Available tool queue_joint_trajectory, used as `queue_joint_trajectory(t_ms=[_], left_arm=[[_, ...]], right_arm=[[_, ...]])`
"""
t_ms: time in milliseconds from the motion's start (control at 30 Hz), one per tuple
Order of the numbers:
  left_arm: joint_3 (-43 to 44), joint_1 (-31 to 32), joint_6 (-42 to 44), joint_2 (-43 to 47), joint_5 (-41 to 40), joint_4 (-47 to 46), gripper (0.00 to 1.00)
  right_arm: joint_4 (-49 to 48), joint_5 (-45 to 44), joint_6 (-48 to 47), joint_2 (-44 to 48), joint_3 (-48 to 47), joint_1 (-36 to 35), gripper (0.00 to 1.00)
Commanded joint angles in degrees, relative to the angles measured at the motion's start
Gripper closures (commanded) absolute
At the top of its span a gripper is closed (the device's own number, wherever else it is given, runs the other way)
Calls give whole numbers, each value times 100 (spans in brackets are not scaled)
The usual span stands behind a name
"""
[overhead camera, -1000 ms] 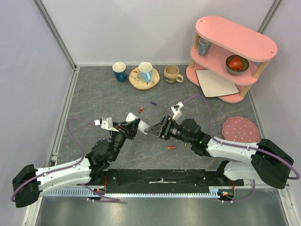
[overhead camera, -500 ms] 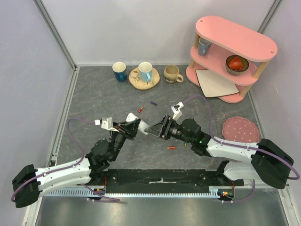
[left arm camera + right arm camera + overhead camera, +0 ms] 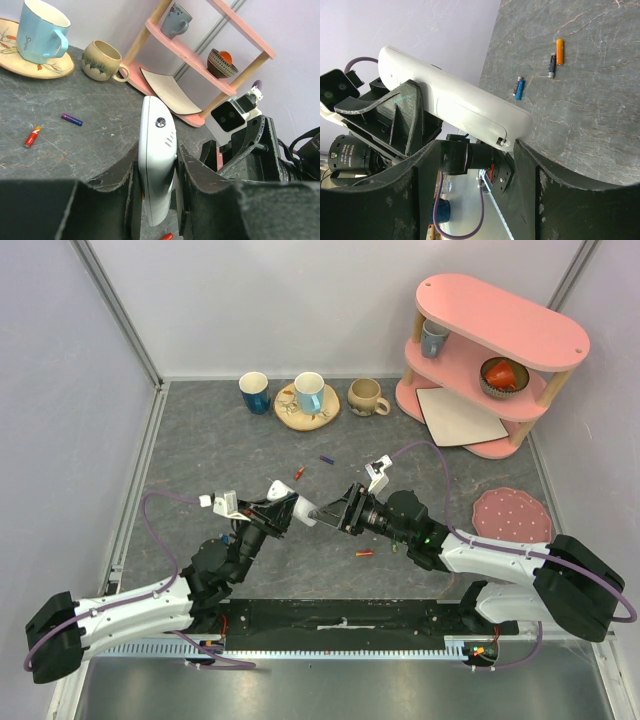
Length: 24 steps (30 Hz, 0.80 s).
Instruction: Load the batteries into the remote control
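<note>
Mid-worktop (image 3: 200, 460), lifted off the surface: remote control (image 3: 156, 125), slim white handset, tilted between both arms. Its back panel with the battery-cover seam faces the right wrist view; cover looks shut. Probably light, rigid, smooth plastic that may slip or twist, so grip the narrow long edges, clear of the cover. Left gripper (image 3: 281, 508) clamped across the handset's front and back faces near the middle. Right gripper (image 3: 347, 508) jaws apart, straddling the free end; contact unclear. Batteries lie loose below: red-orange battery (image 3: 298, 473), purple battery (image 3: 326, 459), red battery (image 3: 365, 553). Tiny, likely to roll.
</note>
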State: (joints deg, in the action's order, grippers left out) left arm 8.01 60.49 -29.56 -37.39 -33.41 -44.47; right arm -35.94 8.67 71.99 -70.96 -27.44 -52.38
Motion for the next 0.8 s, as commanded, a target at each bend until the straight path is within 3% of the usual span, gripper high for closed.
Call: queue_joint_trajectory(t_ms=[0, 767], left_arm=[[-28, 16, -296, 30, 238, -510, 98], [113, 24, -357, -542, 212, -686, 98]], right_arm=[[-255, -67, -35, -14, -112, 17, 32], [-317, 74, -27, -58, -227, 9, 32]])
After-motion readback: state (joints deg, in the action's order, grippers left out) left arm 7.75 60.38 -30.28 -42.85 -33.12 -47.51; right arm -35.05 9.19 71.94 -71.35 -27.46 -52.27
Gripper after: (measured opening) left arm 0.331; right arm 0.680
